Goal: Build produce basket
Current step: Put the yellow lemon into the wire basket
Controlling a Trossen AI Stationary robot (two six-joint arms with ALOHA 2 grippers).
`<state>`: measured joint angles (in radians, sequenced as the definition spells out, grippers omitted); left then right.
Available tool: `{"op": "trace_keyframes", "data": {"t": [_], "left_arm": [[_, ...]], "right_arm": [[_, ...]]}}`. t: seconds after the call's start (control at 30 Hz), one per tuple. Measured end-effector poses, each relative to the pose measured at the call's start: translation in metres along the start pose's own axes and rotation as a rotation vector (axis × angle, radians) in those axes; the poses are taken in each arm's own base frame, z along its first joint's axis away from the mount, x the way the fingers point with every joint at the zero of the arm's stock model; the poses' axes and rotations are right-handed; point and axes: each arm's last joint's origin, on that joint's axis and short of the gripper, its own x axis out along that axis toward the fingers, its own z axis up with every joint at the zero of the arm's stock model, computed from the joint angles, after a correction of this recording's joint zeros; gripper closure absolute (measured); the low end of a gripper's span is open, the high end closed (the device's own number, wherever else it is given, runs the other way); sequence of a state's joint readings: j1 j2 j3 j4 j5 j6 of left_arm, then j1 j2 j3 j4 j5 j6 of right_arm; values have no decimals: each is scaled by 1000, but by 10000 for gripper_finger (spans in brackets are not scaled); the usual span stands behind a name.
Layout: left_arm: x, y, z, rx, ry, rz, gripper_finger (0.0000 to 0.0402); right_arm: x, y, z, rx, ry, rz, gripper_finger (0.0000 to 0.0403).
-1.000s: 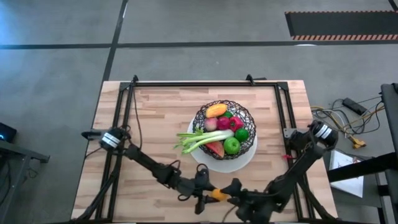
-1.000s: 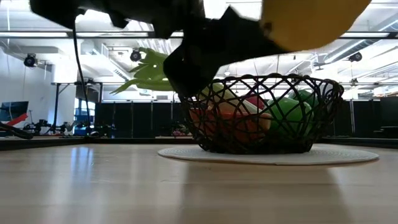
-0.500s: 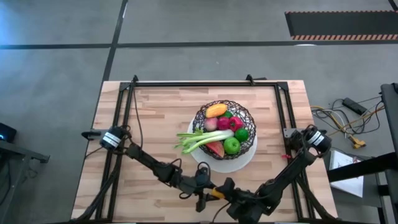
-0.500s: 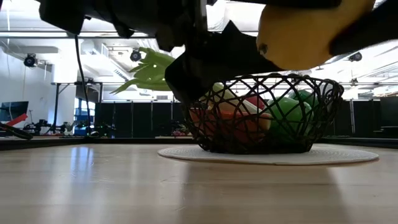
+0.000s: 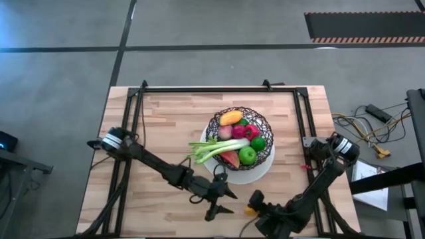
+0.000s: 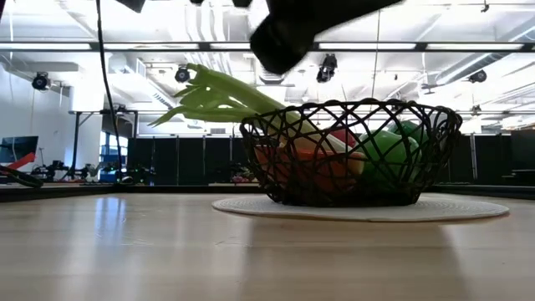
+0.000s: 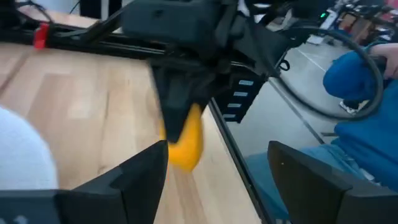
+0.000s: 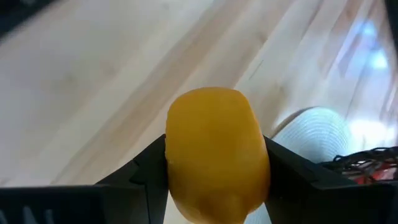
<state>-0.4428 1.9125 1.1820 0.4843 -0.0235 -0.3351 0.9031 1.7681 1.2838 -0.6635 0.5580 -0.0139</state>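
The black wire basket (image 5: 240, 136) (image 6: 351, 150) stands on a white round plate (image 5: 262, 171), holding the green apple (image 5: 247, 155), red pieces and an orange piece. The celery stalk (image 5: 209, 151) (image 6: 217, 96) leans on the basket rim, its leafy end sticking out toward the table's left. My right gripper (image 5: 251, 211) (image 8: 217, 180) is near the table's near edge, shut on a yellow-orange fruit piece (image 8: 217, 155) (image 7: 185, 140). My left gripper (image 5: 222, 196) (image 7: 217, 180) is open, just left of it, touching nothing. My right gripper pinches the yellow-orange piece between its two fingers (image 8: 149, 171), one on each of its opposite sides (image 8: 174, 158). In the left wrist view the fingers come from above, slanting down, and the piece (image 7: 186, 146) sits at their ends, above the wood.
Black frame rails (image 5: 136, 113) run along the table's left, far and right sides. Bare wood lies left of the plate (image 5: 159, 133). A person in blue (image 7: 360, 93) sits beyond the near edge. Cables lie on the floor to the right (image 5: 372, 126).
The two grippers stood together at the yellow-orange piece near the near edge. My left gripper has risen away from it. My right gripper has carried the piece a little toward the table's right. The piece has left the low view.
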Motion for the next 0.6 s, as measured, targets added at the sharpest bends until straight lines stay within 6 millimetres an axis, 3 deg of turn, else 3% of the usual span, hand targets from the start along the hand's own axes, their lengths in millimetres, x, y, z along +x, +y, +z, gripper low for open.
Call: {"op": "trace_keyframes", "data": {"t": [0.2, 0.3, 0.43, 0.6], "left_arm": [[-39, -13, 21, -111, 78, 240, 142], [-60, -26, 21, -124, 92, 415, 141], [-78, -43, 11, -104, 68, 599, 141], [-78, -56, -5, -63, 37, 675, 141]], "right_arm": [[-32, -20, -4, 60, -92, -90, 223], [-48, -44, -11, 159, -138, -193, 223], [-55, -100, -30, 414, -131, -277, 223], [-32, -176, -69, 689, -60, -168, 223]]}}
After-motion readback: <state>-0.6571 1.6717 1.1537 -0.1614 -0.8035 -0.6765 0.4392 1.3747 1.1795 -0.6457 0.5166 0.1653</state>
